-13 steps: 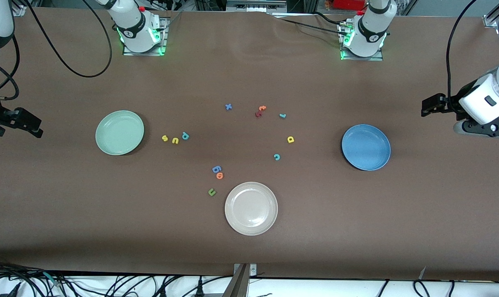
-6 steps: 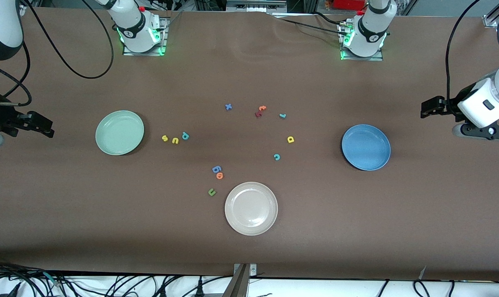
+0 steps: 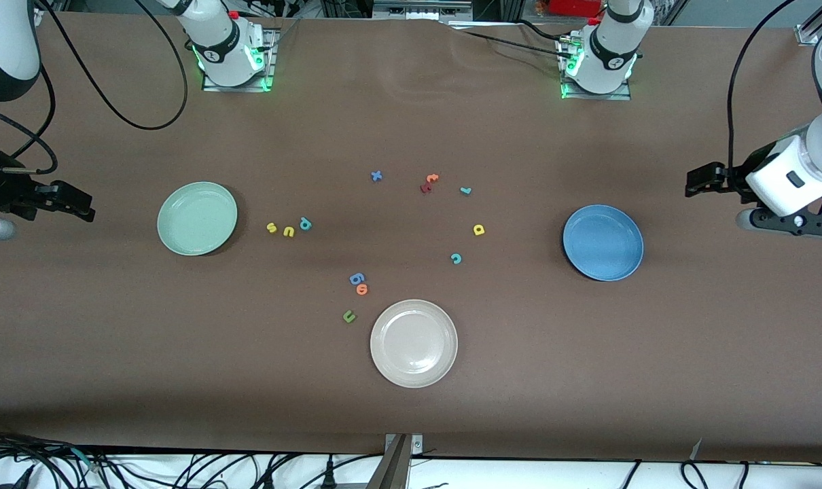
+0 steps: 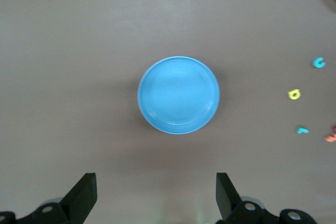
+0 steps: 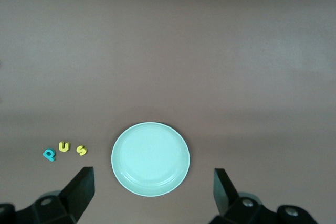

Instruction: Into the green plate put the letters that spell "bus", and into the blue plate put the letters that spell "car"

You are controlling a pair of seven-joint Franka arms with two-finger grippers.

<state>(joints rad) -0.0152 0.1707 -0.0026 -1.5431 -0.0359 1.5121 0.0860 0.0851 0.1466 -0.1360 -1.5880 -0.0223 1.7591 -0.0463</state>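
Front view first: nothing's been sorted yet. The green plate (image 3: 197, 218) sits toward the right arm's end of the table, with the yellow s (image 3: 271, 227), yellow u (image 3: 289, 231) and teal b (image 3: 305, 223) in a tidy row just beside it, so "bus" is basically pre-staged for a short hop. The blue plate (image 3: 602, 242) is toward the left arm's end, and its letters are looser: yellow a (image 3: 478, 229), teal c (image 3: 456, 258) nearer the camera, teal r (image 3: 465, 191) farther off. The decoys are the blue x (image 3: 376, 176), the orange and dark red letters (image 3: 428, 183), the blue and orange round letters (image 3: 359, 283), an olive u (image 3: 348, 316) and a cream plate (image 3: 414, 343). The right gripper (image 3: 78, 204) hangs over bare table at its own end; the left gripper (image 3: 696, 180) likewise over its end. Left wrist view: the fingers are spread wide with nothing between them, and the blue plate (image 4: 178, 95) is dead centre, empty. Right wrist view: same deal, fingers wide apart around nothing, looking down at the empty green plate (image 5: 150, 159) with the three letters in a row next to it. My guess is each arm handles the plate on its own end.
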